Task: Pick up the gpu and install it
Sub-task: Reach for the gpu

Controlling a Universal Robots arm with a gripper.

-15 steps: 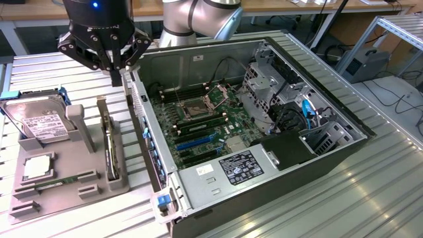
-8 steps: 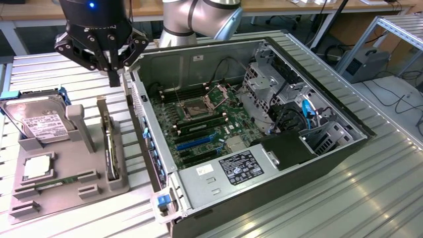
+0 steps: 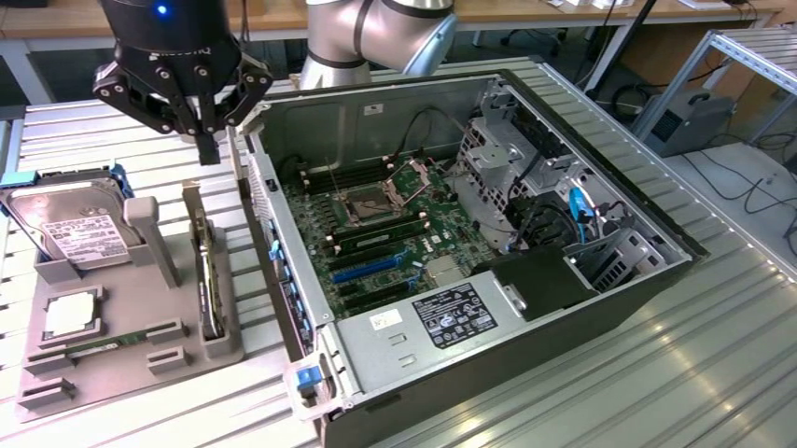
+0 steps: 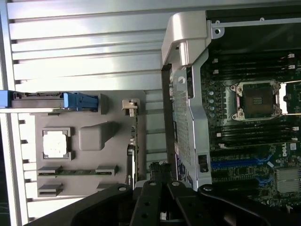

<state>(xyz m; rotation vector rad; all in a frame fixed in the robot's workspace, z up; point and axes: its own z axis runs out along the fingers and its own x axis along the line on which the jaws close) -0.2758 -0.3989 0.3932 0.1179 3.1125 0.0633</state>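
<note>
We're at the pick-up — the pincer hangs clenched and empty near the gpu, which stands on edge in its gray holder. Grasping it calls for parted jaws.

You can read almost nothing here. On the motherboard, near its edge, white letters seem to spell DELL. The hard drive carries a white label with black print, too small for you to read. The power supply wears a black label with white print, equally illegible. A small white sticker on the computer case and pale lettering on the hand cannot be read either.
</note>
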